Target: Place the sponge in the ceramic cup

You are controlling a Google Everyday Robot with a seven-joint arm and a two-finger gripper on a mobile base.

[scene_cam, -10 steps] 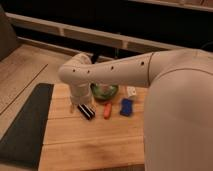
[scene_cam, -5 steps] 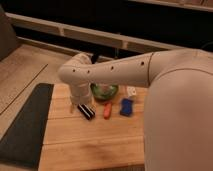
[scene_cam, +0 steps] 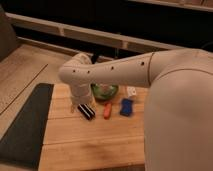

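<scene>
The blue sponge (scene_cam: 126, 107) lies flat on the wooden table (scene_cam: 95, 145), right of centre. A small pale ceramic cup (scene_cam: 131, 91) stands just behind it, partly covered by my white arm (scene_cam: 120, 72). The arm crosses the view from the right and bends down at the left. Its end, with the gripper (scene_cam: 81, 102), comes down left of the green dish, right above a black bar. The gripper is well to the left of the sponge and holds none of it.
A dark green round dish (scene_cam: 104, 91) sits between the gripper and the cup. A slim orange-red piece (scene_cam: 107, 109) lies left of the sponge, and the black bar (scene_cam: 86, 111) lies further left. A dark mat (scene_cam: 25, 125) borders the table's left side.
</scene>
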